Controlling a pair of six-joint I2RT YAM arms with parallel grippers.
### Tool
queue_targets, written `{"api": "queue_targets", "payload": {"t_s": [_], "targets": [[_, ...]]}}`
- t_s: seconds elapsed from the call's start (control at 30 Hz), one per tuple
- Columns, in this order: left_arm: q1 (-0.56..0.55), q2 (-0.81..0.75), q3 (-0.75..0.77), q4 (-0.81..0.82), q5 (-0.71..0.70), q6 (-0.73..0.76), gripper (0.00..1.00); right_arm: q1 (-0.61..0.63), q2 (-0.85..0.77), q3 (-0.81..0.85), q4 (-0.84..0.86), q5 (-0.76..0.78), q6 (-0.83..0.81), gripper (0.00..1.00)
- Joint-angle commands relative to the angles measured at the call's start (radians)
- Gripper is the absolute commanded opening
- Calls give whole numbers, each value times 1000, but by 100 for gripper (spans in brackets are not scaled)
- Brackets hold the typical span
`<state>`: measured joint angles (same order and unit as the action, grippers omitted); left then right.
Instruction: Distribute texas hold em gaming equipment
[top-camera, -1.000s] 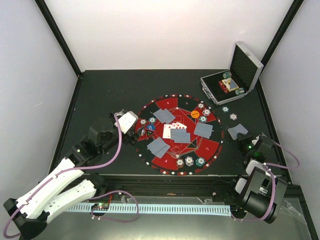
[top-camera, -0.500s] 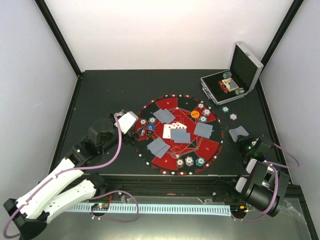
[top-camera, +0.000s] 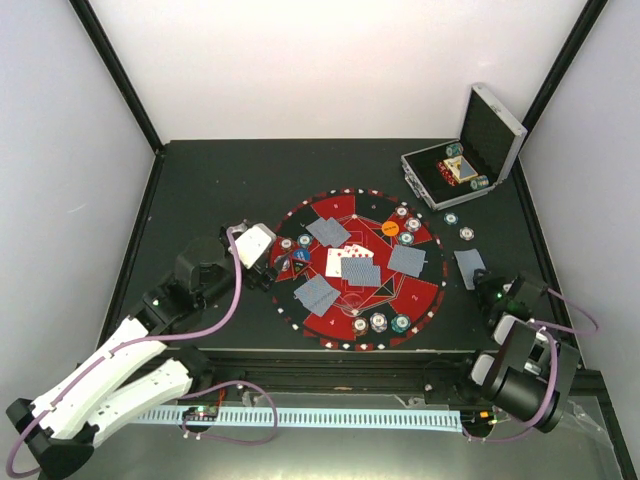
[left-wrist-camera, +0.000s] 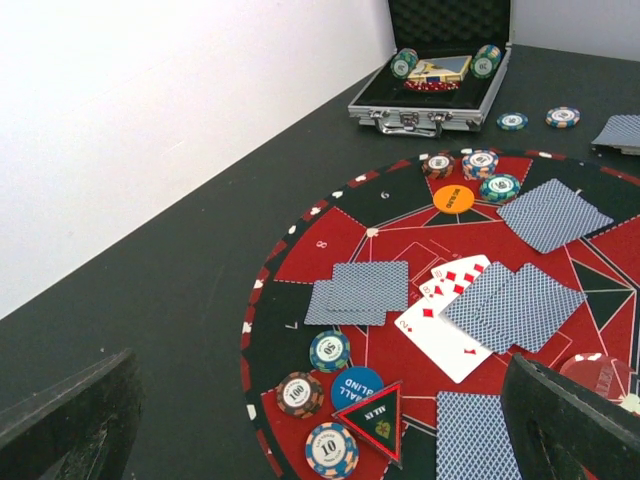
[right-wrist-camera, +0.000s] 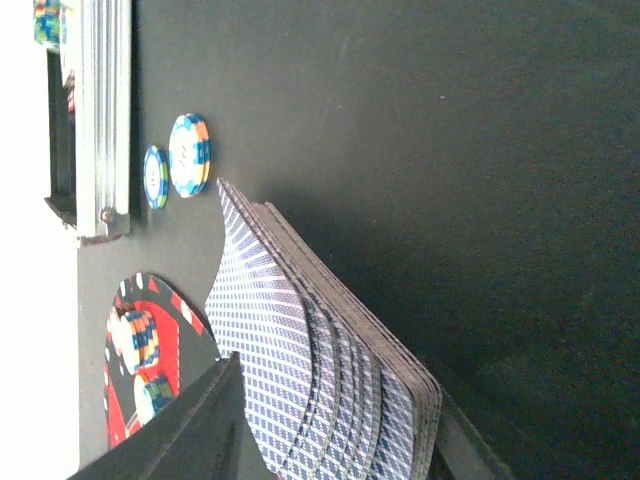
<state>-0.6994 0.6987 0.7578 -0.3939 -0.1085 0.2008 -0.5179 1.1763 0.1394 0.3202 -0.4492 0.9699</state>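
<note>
A thick deck of grey-blue-backed cards (right-wrist-camera: 300, 340) stands fanned between the fingers of my right gripper (right-wrist-camera: 335, 385), which is open; the cards lean loosely on its right finger. From above, that deck (top-camera: 469, 267) lies on the table just ahead of the right gripper (top-camera: 487, 285), right of the mat. My left gripper (left-wrist-camera: 320, 365) is wide open and empty over the mat's left edge, above three chips (left-wrist-camera: 329, 351), a blue disc (left-wrist-camera: 356, 385) and a black triangle marker (left-wrist-camera: 375, 421). An orange disc (left-wrist-camera: 453, 198) sits at the far side. Face-up cards (top-camera: 345, 260) lie mid-mat.
The round red-and-black mat (top-camera: 330, 215) carries several face-down card pairs and chip groups. Two loose chips (top-camera: 459, 227) lie between the mat and the open silver case (top-camera: 470, 150) at the back right, which holds more chips and a card box.
The right jaws have widened around the deck, and the deck has settled slightly left and toward the arm on the table. The left arm has not moved.
</note>
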Motion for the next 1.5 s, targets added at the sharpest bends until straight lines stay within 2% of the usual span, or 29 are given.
{"api": "queue_targets", "payload": {"t_s": [0.0, 0.17, 0.3, 0.5, 0.67, 0.77, 0.9, 1.07, 1.17, 1.27, 1.37, 1.47], "targets": [[6, -16, 0, 24, 6, -8, 99, -4, -42, 23, -154, 68, -20, 51], [7, -20, 0, 25, 8, -8, 99, -4, -146, 50, -325, 140, -30, 67], [6, -25, 0, 27, 11, -7, 99, -5, -204, 94, -480, 188, -52, 76], [7, -31, 0, 26, 14, -15, 99, -4, -222, 186, -672, 274, -93, 83], [8, -24, 5, 25, -9, -42, 99, -1, -248, 295, -764, 300, -245, 85], [22, 18, 44, -5, -12, -127, 99, 19, -308, 368, -786, 300, -348, 86], [69, 78, 64, -10, 30, -309, 99, 120, -378, 480, -757, 330, -427, 88], [214, 165, 44, 84, 106, -420, 99, 216, -354, 539, -596, 289, -540, 88], [379, 257, 35, 161, 187, -441, 99, 259, -312, 561, -496, 279, -633, 89], [525, 324, -7, 284, 249, -444, 99, 311, -289, 558, -393, 331, -734, 89], [696, 388, -80, 445, 361, -451, 99, 350, -291, 508, -265, 380, -818, 89], [856, 437, -138, 538, 363, -456, 99, 375, -299, 416, -108, 388, -868, 89]]}}
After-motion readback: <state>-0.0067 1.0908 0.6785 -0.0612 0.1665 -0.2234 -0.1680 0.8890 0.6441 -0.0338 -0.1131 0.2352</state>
